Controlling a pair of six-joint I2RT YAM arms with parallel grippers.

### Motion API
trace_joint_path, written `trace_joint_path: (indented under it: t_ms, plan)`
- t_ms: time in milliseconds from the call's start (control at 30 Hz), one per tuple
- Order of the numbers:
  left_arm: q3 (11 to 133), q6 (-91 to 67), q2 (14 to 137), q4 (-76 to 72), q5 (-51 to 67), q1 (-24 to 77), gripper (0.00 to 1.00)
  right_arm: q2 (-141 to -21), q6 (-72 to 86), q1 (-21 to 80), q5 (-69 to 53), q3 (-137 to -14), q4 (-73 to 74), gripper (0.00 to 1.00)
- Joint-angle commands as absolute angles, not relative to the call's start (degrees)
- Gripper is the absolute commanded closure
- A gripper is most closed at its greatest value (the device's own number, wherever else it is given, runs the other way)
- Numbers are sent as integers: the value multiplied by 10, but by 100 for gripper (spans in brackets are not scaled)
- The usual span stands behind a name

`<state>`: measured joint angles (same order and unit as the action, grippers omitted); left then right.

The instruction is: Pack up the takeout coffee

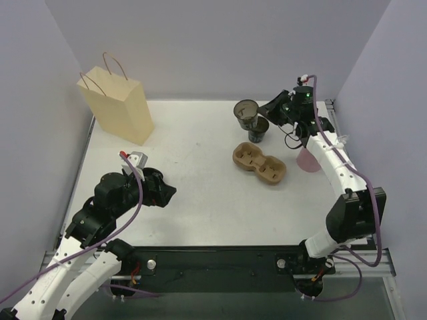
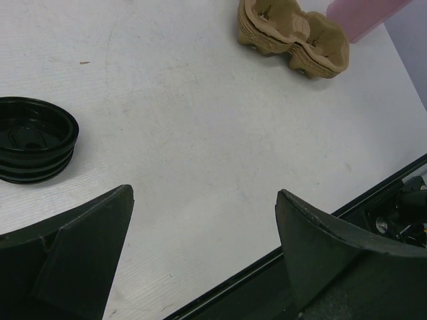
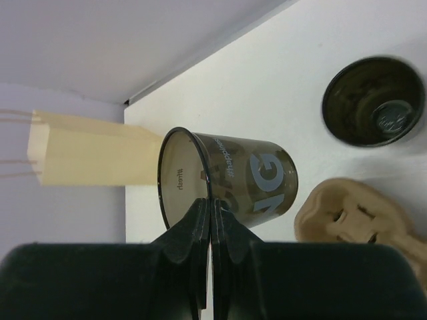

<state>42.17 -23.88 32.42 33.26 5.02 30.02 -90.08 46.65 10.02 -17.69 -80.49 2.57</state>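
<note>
White table (image 1: 200,200), right pincer (image 3: 210,207) far out, tight on cup (image 3: 257,180) rim; left pincer (image 2: 203,193) low, spread apart.

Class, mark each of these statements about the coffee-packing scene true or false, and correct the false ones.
1. The right gripper is shut on the rim of a coffee cup. True.
2. The left gripper holds a black lid. False: it is open and empty, and the stack of black lids lies on the table.
3. Both cups sit in the cup carrier. False: the carrier is empty, and the other cup stands on the table.
4. The paper bag stands upright. True.
</note>
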Motion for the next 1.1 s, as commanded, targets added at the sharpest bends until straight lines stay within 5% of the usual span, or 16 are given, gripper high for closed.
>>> trace_joint_path:
  t_ms: [0, 400, 1067]
  plan:
    - [428, -246, 315, 316, 37, 302, 3, -794, 460, 173, -193, -733, 34, 100]
    - [428, -249, 320, 316, 36, 303, 3, -610, 506, 372, -118, -443, -54, 100]
    - [427, -251, 330, 317, 30, 303, 3, -593, 542, 393, -106, -287, -145, 94]
